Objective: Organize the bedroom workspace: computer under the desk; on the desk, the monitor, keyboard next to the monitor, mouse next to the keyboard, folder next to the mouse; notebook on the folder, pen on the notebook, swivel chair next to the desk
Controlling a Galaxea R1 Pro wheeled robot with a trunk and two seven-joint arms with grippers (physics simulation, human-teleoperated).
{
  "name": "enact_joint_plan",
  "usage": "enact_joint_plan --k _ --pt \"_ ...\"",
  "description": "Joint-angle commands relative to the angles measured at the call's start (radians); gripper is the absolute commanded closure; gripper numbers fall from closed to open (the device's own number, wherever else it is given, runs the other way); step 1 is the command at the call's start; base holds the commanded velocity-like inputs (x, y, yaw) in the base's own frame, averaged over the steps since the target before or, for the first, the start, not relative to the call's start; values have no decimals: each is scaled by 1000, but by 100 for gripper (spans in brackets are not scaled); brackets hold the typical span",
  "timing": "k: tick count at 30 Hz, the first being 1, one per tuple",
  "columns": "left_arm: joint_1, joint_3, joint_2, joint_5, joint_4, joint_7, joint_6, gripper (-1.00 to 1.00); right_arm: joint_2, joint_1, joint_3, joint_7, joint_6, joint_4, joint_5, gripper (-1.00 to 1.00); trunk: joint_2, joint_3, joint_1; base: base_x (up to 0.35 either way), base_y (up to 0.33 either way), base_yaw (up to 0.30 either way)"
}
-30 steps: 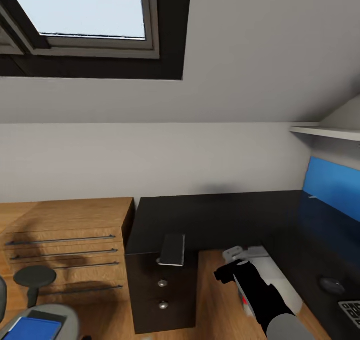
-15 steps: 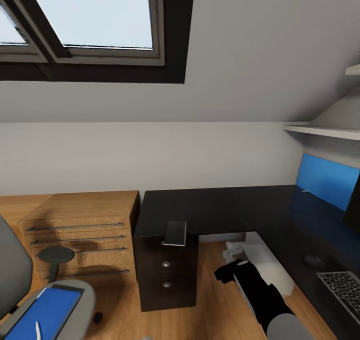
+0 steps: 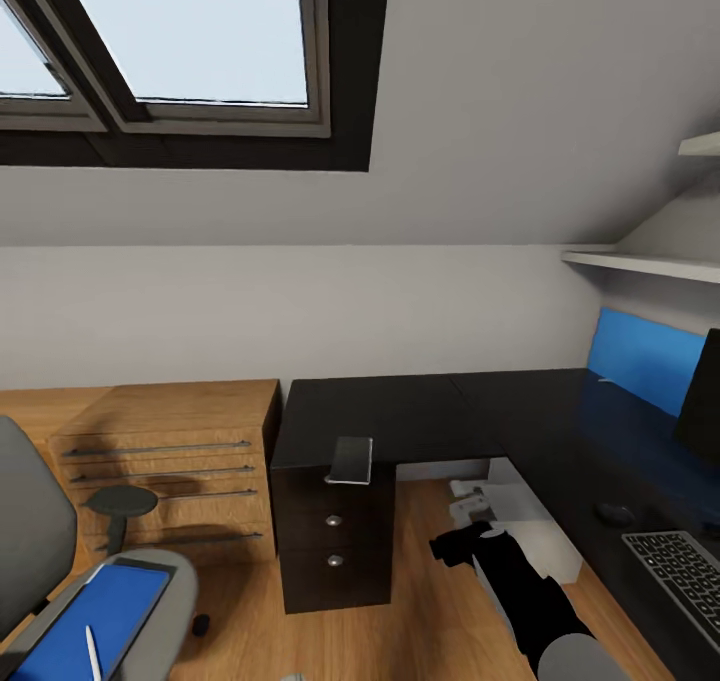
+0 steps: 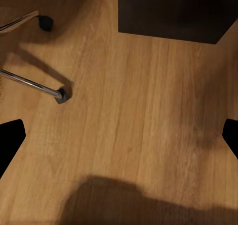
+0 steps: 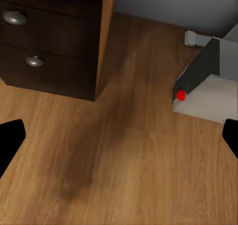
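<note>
Head view: the swivel chair [image 3: 40, 551] stood at lower left, well apart from the black desk [image 3: 420, 416]. The blue folder [image 3: 95, 616] lay on its seat with the white pen [image 3: 93, 653] on top. The notebook [image 3: 350, 459] overhung the desk edge above the drawers; monitor [image 3: 703, 389], mouse [image 3: 613, 513] and keyboard [image 3: 680, 566] sat at right, the computer [image 3: 530, 526] underneath.
Left wrist view: the left gripper [image 4: 119, 136] had its fingers spread wide over bare floor, holding nothing, near a chair caster [image 4: 62, 93].
Right wrist view: the right gripper [image 5: 119, 138] likewise gaped empty, facing the drawer knobs [image 5: 15, 18].
Advice: likely best to turn toward the chair and lift the pen first, so it cannot roll off the folder.
</note>
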Motion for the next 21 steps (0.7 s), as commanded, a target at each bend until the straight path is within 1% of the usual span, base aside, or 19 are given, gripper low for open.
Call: enact_joint_plan --k 1,4,5,6,10,12,17,18,21 --pt "-2 -7 1 10 -2 7 -3 -100 -1 5 -10 6 -19 20 -13 -100 -1 -1 0 0 0 25" --pt "-2 -8 1 10 -4 7 -3 -100 -3 10 -26 2 -82 85 -47 -100 -1 -1 0 0 0 80" --pt "-2 -8 2 10 -6 8 -2 -100 -4 12 -41 -10 -136 137 -64 -100 -1 -1 0 0 0 160" --pt "-2 -8 3 10 -10 8 0 -100 -5 13 -59 -33 -193 183 -75 -100 -1 -1 0 0 0 199" --pt "-2 -8 4 10 -36 7 8 -100 -6 15 -97 -103 -304 262 -89 -100 -1 -1 0 0 0 227" --pt "-2 -8 4 10 -79 8 24 -100 -6 15 -121 -170 -409 334 -96 -100 -1 -1 0 0 0 252" --pt "-2 -8 5 11 -113 9 64 -100 -6 16 -133 -210 -516 413 -101 -100 -1 -1 0 0 0 261" --pt "-2 -7 10 11 -118 9 79 -100 -6 16 -135 -217 -552 447 -109 -100 -1 -1 0 0 0 264" --pt "-2 -7 26 13 -123 8 94 -100 -6 16 -137 -223 -607 495 -131 -100 -1 -2 0 0 0 265"
